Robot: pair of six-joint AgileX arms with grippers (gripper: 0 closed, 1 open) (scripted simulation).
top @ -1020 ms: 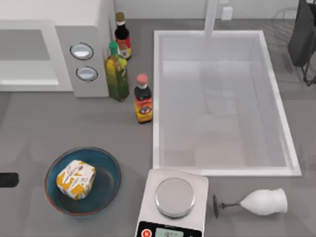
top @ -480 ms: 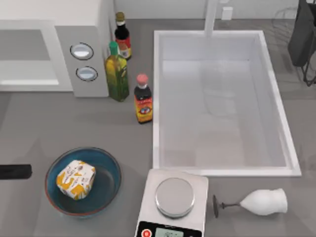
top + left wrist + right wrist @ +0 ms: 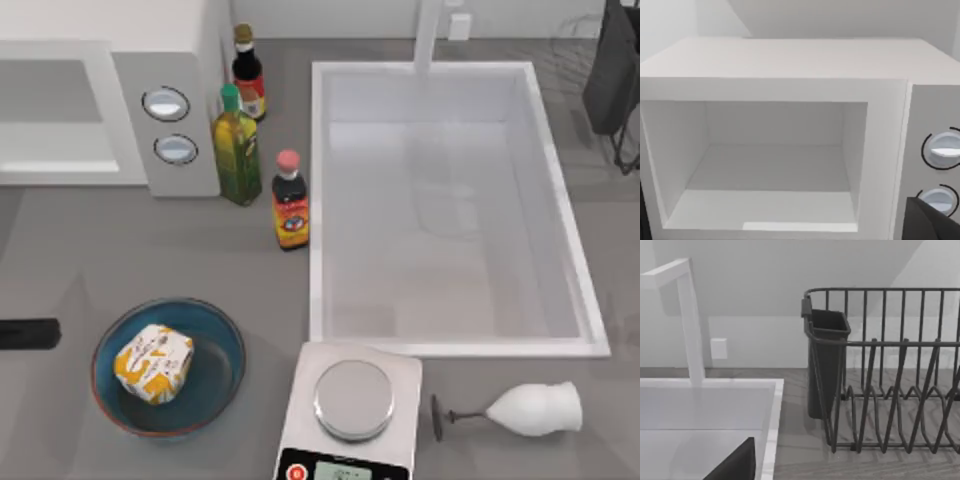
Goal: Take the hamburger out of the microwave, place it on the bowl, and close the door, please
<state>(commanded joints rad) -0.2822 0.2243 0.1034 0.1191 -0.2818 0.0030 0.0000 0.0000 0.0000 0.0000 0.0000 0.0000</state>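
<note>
Blue bowl (image 3: 168, 366) held the hamburger (image 3: 152, 363); microwave (image 3: 790, 130) gaped open, left gripper (image 3: 28, 333) at the surface's left edge, can't tell its state.

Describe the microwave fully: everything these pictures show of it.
The microwave is a large white box with a matte, plastic-looking shell, standing at the table's far left corner. A grey control panel on its right side carries two round silver-rimmed dials, one above the other. In the left wrist view its cavity is open to the front, white inside and bare, with no glass in front of it. A green oil bottle stands close beside the panel's right side.
</note>
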